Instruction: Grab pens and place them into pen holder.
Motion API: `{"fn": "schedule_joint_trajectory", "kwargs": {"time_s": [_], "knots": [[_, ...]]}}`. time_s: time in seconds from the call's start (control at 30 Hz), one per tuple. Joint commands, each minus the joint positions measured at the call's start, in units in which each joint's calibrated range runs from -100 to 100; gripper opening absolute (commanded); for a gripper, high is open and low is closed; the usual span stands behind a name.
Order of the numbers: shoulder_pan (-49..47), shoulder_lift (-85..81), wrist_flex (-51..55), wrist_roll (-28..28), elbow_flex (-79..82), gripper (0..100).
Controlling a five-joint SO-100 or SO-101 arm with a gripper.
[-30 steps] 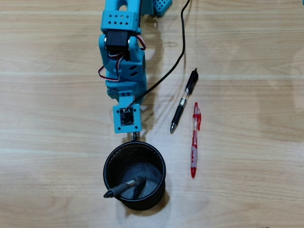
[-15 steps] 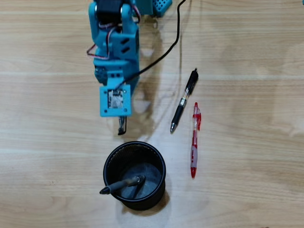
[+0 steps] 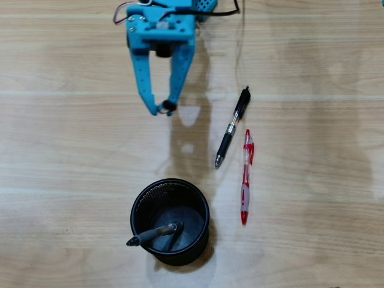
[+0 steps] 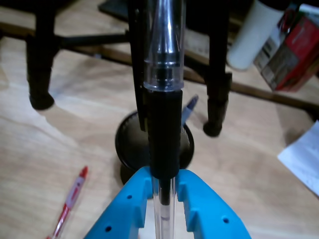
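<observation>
In the overhead view my blue gripper (image 3: 162,109) is at the top, well above the black mesh pen holder (image 3: 170,182). It is shut on a clear-barrelled pen with a black grip (image 4: 163,124), which runs up the middle of the wrist view between the jaws (image 4: 163,177). Only that pen's dark end (image 3: 170,106) shows from above. One dark pen (image 3: 153,234) leans in the holder, its tip over the left rim. A black pen (image 3: 233,127) and a red pen (image 3: 246,177) lie on the table right of the holder. The wrist view shows the holder (image 4: 128,144) behind the held pen and the red pen (image 4: 70,201) at lower left.
A black cable (image 3: 225,12) trails from the arm base at the top. In the wrist view, dark furniture legs (image 4: 40,64) stand beyond the holder, with a white cylinder (image 4: 251,35), a red box (image 4: 294,50) and a paper sheet (image 4: 304,159) on the right.
The arm has drawn back from just above the holder toward the top of the overhead view, and the wrist has tipped up. The jaws now show from above.
</observation>
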Motion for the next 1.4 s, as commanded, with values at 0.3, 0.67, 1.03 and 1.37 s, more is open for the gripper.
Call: {"fn": "schedule_joint_trajectory", "kwargs": {"time_s": [0.3,0.67,1.03,1.37], "knots": [[-1.11,10.68,-47.42,-3.71,5.41,2],[-0.66,29.92,-46.38,-4.78,-12.88,2],[1.43,40.84,-46.38,-6.30,-21.26,2],[2.16,42.35,-46.38,-6.30,-21.26,10]]}}
